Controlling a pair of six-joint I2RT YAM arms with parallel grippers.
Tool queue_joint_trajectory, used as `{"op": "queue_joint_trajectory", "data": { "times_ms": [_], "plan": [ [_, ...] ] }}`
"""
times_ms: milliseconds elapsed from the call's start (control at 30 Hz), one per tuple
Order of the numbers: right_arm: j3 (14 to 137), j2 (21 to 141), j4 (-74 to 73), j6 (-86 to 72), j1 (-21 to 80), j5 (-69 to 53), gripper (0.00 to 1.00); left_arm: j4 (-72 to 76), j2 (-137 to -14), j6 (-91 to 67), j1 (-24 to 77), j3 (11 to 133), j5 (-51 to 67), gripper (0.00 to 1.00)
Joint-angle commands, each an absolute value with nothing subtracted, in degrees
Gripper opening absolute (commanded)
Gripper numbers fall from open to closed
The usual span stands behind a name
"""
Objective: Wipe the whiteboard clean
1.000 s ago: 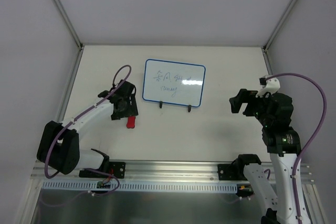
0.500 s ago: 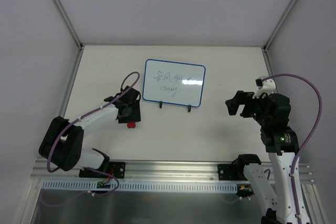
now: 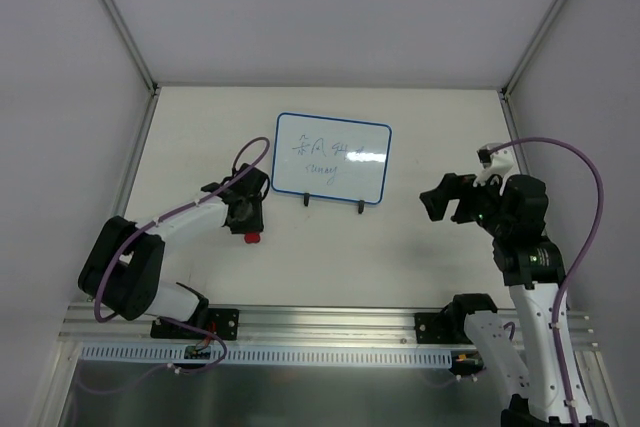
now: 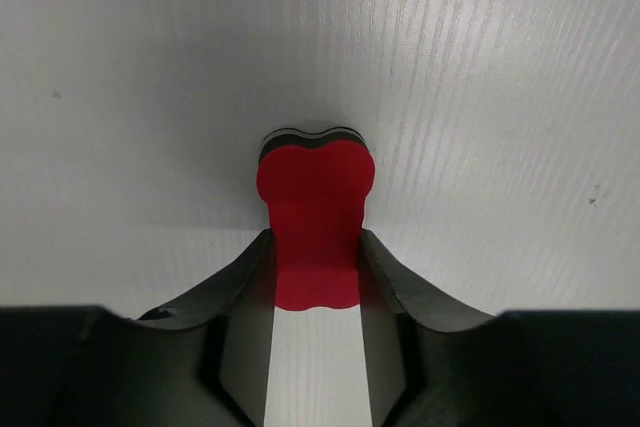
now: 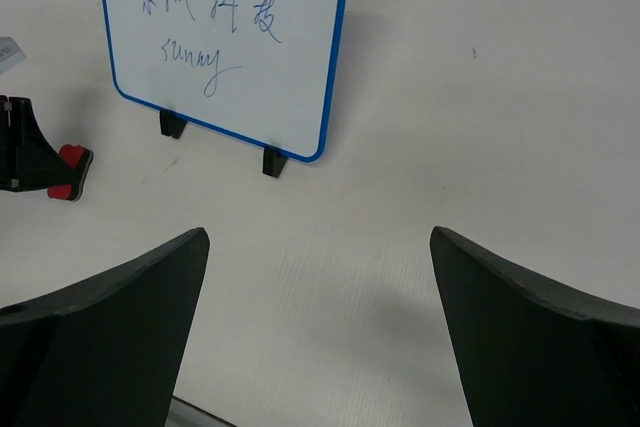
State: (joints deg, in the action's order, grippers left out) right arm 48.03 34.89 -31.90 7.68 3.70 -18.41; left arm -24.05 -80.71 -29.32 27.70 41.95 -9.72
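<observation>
The left arm (image 3: 160,222) reaches low across the white worktop (image 3: 400,257) from its near-left corner. The left pincer (image 4: 315,247) is closed on a small red eraser block (image 4: 315,197). In the left wrist view its two dark fingers (image 4: 245,282) press against both sides of the block, which is pinched in where they meet it. The block has a red top over a dark layer and rests on the worktop. From above, the eraser (image 3: 252,238) shows just below the pincer's tip and just left of the board's near-left corner, apart from it.

The whiteboard (image 3: 332,159) stands near the middle of the worktop, towards the back. It has a thin blue frame and leans on two small black feet (image 3: 306,201) along its near edge. Dark handwriting (image 5: 205,7) in two lines covers the upper part of its face.

To the right, well apart from the board, the right pincer (image 3: 438,202) hangs above the worktop and faces the board. Its jaws are spread wide with nothing between them, and in the right wrist view only bare worktop shows between its fingers (image 5: 130,317).
</observation>
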Motion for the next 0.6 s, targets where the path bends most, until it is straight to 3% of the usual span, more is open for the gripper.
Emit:
{"op": "queue_joint_trajectory", "data": {
  "times_ms": [0,100,300,400,567],
  "plan": [
    [46.50,37.61,-25.51,6.59,5.44,-24.16,0.99,-23.29,-81.47,-28.83,27.69,43.77,-11.25,0.27],
    [43.51,40.86,-19.37,7.20,7.55,-26.01,0.90,-23.12,-81.04,-28.83,27.60,43.94,-11.08,0.18],
    [37.89,49.29,-3.82,8.53,9.23,-29.70,0.86,-23.12,-76.39,-28.65,27.69,44.47,-10.02,0.03],
    [35.51,54.83,5.74,9.75,9.49,-33.31,0.85,-22.77,-72.17,-27.87,27.69,45.43,-9.93,0.01],
    [38.14,63.35,7.65,13.35,9.32,-35.67,0.76,-18.82,-67.77,-23.04,28.04,47.19,-8.36,0.00]
  ]
}}
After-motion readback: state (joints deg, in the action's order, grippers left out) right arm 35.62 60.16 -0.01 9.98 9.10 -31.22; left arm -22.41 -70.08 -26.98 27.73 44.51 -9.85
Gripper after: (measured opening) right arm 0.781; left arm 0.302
